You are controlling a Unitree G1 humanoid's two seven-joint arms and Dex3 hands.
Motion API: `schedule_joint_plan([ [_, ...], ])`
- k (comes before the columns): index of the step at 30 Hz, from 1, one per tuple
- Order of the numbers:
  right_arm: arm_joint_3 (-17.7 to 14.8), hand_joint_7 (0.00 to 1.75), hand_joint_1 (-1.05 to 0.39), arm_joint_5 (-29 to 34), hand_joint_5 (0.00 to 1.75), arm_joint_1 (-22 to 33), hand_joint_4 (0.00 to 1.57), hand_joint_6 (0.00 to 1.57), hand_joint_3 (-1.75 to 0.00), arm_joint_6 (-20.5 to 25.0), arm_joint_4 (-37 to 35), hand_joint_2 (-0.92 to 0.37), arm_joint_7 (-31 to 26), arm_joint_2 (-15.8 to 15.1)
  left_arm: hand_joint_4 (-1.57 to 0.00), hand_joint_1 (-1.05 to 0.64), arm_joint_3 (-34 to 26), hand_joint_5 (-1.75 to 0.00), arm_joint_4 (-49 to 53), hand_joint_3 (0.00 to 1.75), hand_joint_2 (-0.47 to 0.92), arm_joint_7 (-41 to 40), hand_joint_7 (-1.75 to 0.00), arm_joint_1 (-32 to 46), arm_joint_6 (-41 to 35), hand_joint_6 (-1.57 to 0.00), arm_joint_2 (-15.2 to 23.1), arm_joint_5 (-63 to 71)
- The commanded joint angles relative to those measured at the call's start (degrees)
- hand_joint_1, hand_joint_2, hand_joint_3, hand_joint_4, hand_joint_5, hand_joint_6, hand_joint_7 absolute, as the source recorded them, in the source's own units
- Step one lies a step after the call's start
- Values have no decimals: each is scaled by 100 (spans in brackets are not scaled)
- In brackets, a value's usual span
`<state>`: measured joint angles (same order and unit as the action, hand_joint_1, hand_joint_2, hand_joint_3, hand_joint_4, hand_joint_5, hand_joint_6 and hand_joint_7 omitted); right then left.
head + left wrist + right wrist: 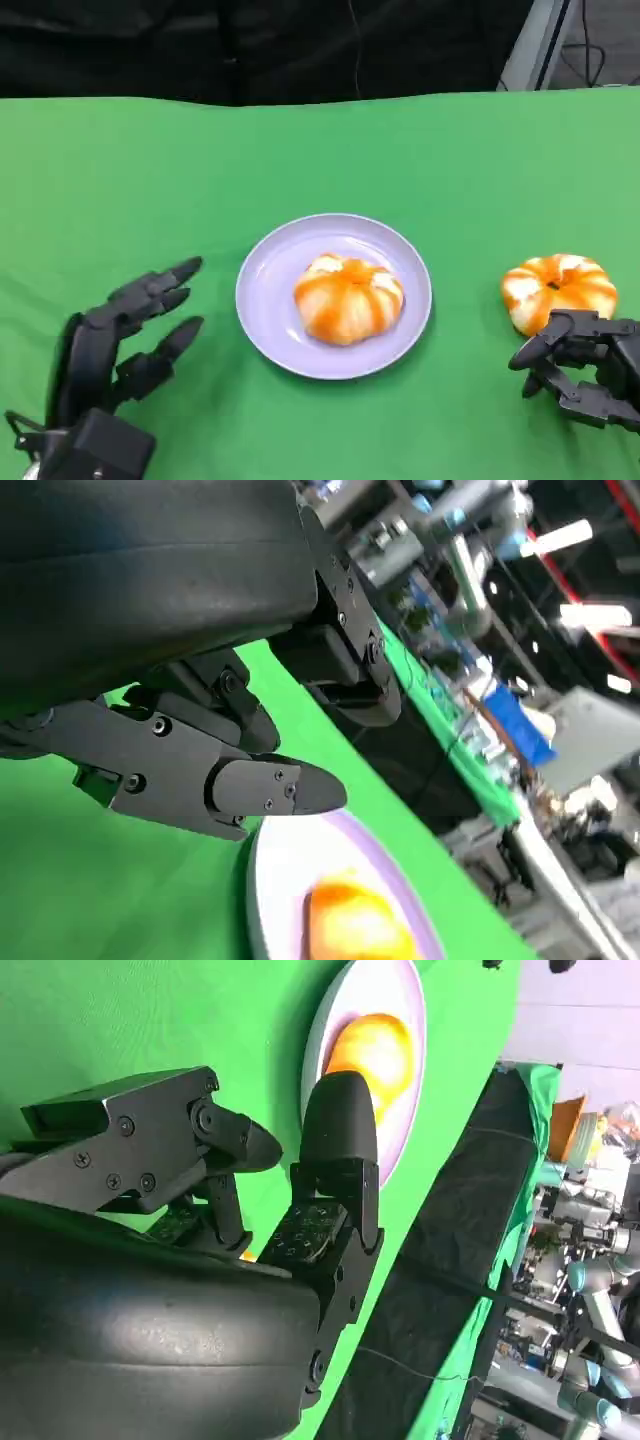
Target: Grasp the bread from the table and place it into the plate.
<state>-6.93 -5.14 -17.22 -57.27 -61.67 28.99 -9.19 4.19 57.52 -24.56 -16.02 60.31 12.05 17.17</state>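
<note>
A green tabletop [120, 180] carries a pale lilac plate [270, 300] at its centre in the head view, and an orange-and-white bun [348, 298] sits inside the plate, a little toward its 3 o'clock side. A second bun [558, 288], the same colours, lies on the cloth at 3 o'clock from the plate, well apart from its rim. The right hand [585, 375] sits at about 6 o'clock from this second bun, its fingers [545, 345] curled and reaching up to the bun's near edge; whether they touch it cannot be told from the head view. In the right wrist view the right hand [270, 1195] shows its fingers apart with nothing gripped between them, and the plate [315, 1045] with its bun [380, 1050] lies beyond the fingertips. The left hand [125, 345] is in the air at about 8 o'clock from the plate, near it but not touching, fingers [165, 285] spread and pointing toward the plate, holding nothing. In the left wrist view the left hand [200, 760] hangs over the green cloth with its fingers apart, and the plate [275, 880] and the bun [355, 925] on it appear just past a fingertip. Beyond the tabletop's far edge, at 12 o'clock, there is dark cloth [250, 45].
</note>
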Motion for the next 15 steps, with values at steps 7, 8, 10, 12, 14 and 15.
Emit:
schedule_joint_plan([
  [7,-58,94,5,-24,137,-12,87,94,-72,15,0,-78,-15,-142,-112,-5,-584,-7,464,38,92,382,-5,63,250,-98,-78,-702],
  [8,-58,94,5,-23,137,-13,87,94,-71,17,-2,-78,-16,-142,-113,-5,-616,-8,474,38,92,394,-5,68,244,-99,-89,-719],
  [10,-61,94,5,-27,136,-15,88,94,-71,18,-4,-78,-11,-140,-114,-5,-660,-8,482,38,92,422,-5,67,242,-101,-107,-726],
  [12,-62,94,5,-27,136,-15,88,94,-70,18,-4,-78,-12,-140,-115,-4,-690,-8,486,38,92,448,-5,65,246,-101,-116,-721],
  [14,-62,94,5,-26,136,-15,88,94,-70,18,-4,-79,-12,-140,-115,-4,-719,-8,486,37,92,473,-5,65,248,-101,-125,-714],
  [15,-62,94,5,-26,136,-15,88,94,-70,18,-4,-79,-12,-140,-115,-4,-731,-7,485,37,92,482,-4,65,248,-101,-128,-711],
])
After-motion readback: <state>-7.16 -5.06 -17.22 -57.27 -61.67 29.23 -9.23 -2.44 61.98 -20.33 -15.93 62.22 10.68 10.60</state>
